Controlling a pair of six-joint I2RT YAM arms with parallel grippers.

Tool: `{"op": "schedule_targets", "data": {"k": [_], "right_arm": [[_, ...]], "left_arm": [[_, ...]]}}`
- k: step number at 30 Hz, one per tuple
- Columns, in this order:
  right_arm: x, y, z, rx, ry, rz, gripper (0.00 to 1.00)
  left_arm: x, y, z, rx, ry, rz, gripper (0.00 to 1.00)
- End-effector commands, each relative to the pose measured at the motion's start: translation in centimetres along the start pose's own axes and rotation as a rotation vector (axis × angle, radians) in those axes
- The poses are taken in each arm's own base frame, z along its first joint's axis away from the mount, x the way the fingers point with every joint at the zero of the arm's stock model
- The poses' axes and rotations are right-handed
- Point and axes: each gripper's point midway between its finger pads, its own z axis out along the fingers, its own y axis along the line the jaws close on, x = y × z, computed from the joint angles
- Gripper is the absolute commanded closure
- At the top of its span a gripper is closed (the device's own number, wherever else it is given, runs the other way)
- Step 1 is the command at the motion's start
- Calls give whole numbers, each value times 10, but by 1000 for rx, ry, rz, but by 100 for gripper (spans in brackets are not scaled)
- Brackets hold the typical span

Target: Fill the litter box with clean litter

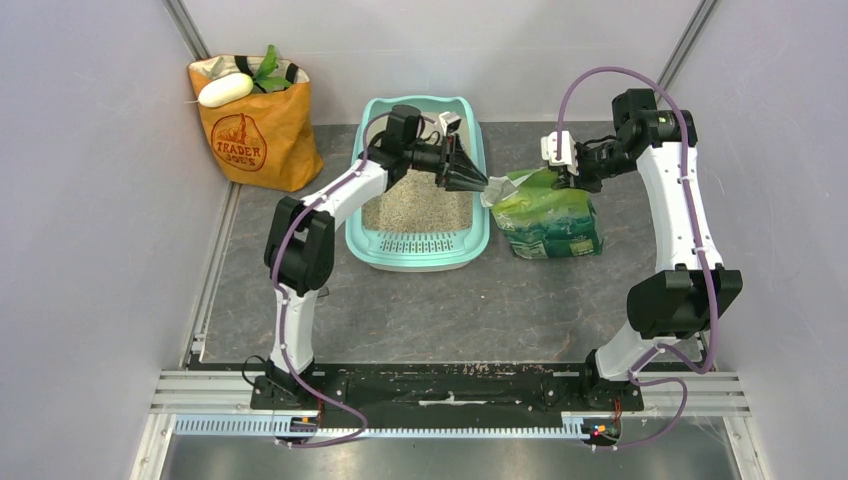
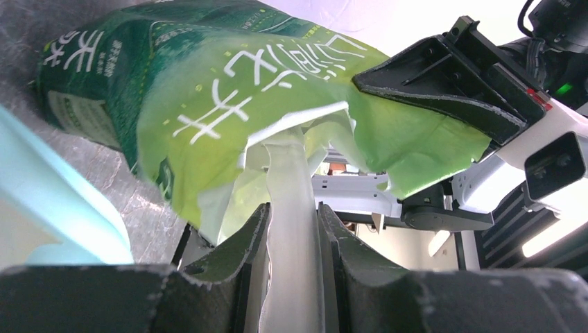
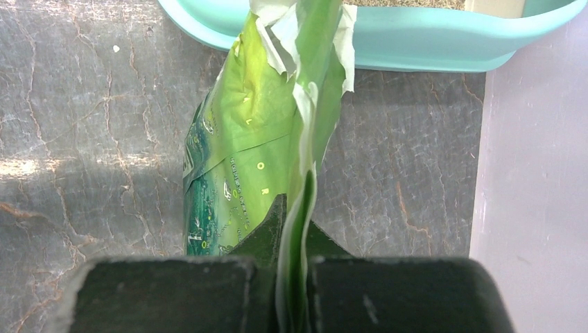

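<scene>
Left gripper (image 1: 480, 183) and right gripper (image 1: 570, 178) each clamped on a torn lip of the green litter bag (image 1: 545, 218), just right of the litter box (image 1: 415, 262) — clean litter (image 1: 415, 205) lies inside. Lift both lips evenly and keep the mouth above the rim — uneven pull risks tearing.

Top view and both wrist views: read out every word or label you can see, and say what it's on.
"TRADER JOE'S": on the orange bag.
Green bag: large white East Asian characters, tilted, not reliably readable; its small print is too small.
Nothing else legible.
</scene>
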Motion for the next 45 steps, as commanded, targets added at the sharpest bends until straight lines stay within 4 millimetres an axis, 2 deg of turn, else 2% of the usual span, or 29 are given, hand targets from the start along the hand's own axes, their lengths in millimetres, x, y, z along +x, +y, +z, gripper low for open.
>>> {"op": "schedule_targets", "data": {"k": [1, 11, 16, 25, 30, 34, 38, 45], "right_arm": [[-22, -29, -20, 124, -29, -110, 100], [-25, -35, -17, 130, -39, -128, 100], [-24, -37, -16, 128, -33, -133, 100], [-24, -41, -14, 125, -30, -143, 100], [-24, -40, -12, 116, -26, -155, 100], [-31, -38, -5, 97, -27, -173, 100], [-35, -39, 2, 90, -31, -176, 100], [-36, -42, 4, 91, -19, -171, 100]], "left_arm": [[7, -31, -29, 38, -8, 93, 98], [3, -25, -61, 37, -55, 72, 98], [-3, -30, -77, 71, -89, 76, 98], [-3, -27, -96, 71, -122, 62, 98], [-6, -35, -109, 86, -149, 66, 98], [-6, -47, -110, 96, -157, 84, 98], [-8, -64, -101, 113, -150, 100, 98], [-6, -69, -100, 107, -137, 100, 98]]}}
